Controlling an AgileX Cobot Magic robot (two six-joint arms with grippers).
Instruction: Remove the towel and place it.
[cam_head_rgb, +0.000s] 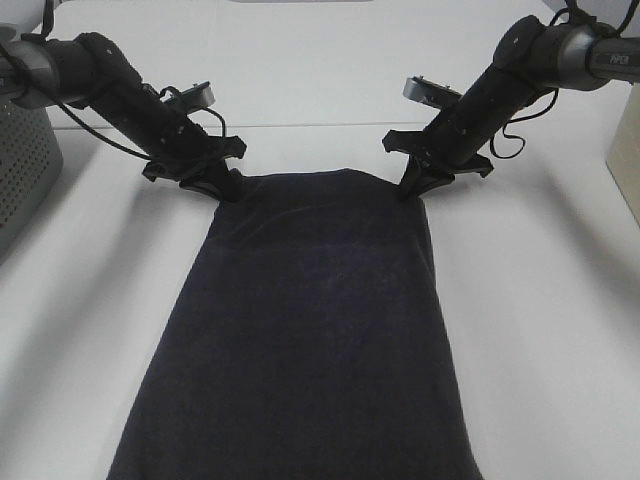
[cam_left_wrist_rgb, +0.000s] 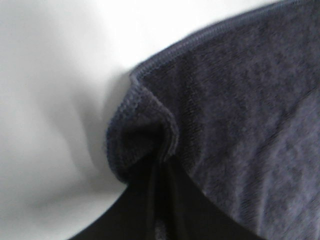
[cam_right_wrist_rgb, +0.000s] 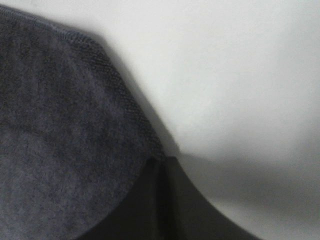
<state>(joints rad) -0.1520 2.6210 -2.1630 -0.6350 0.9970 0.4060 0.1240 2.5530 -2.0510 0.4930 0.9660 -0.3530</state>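
Two black robot arms reach down to the far end of a large, very dark navy terry towel (cam_head_rgb: 310, 330) spread lengthwise on a plain white worktop (cam_head_rgb: 540, 300), each pinching one corner of the hemmed edge. The left hand (cam_head_rgb: 226, 188) has its fingers pressed together on the corner nearest it; seen from its wrist, the stitched hem (cam_left_wrist_rgb: 150, 107) bunches and folds over just ahead of the closed fingers. The right hand (cam_head_rgb: 412, 186) is likewise clamped on the opposite corner, the cloth running flat away from its fingertips in the close view. Between the two hands the far edge arches slightly upward, and the rest of the towel trails away from them toward the near edge of the worktop and out of the overhead picture. Taking both corners at once looks meant to keep the cloth taut and square for lifting rather than letting it sag into a heap. A grey perforated basket (cam_head_rgb: 25, 165) stands out beyond the left arm, well apart from the towel. The lift itself appears not yet begun.
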